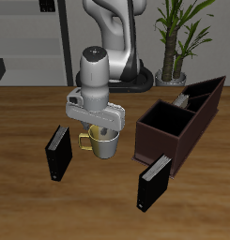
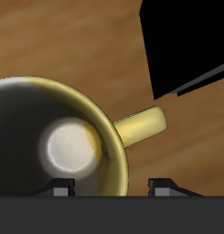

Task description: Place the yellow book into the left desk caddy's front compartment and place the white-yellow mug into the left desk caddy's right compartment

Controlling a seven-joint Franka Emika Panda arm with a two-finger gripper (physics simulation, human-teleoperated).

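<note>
The white-yellow mug (image 1: 103,142) stands upright on the table, its yellow handle (image 1: 85,141) pointing away from the left desk caddy (image 1: 168,141). My gripper (image 1: 104,129) hangs open just above the mug. In the wrist view the gripper (image 2: 112,188) has its fingertips (image 2: 58,189) wide apart on either side of the mug's (image 2: 58,137) rim by the handle (image 2: 141,125). The caddy's right compartment (image 1: 161,120) holds nothing. A pale book, apparently the yellow book (image 1: 185,97), stands in a narrow slot farther back.
One black book (image 1: 57,152) stands beside the mug on its handle side and also shows in the wrist view (image 2: 182,46). Another black book (image 1: 152,183) stands near the table's front edge by the caddy. A potted plant (image 1: 177,37) is behind the table.
</note>
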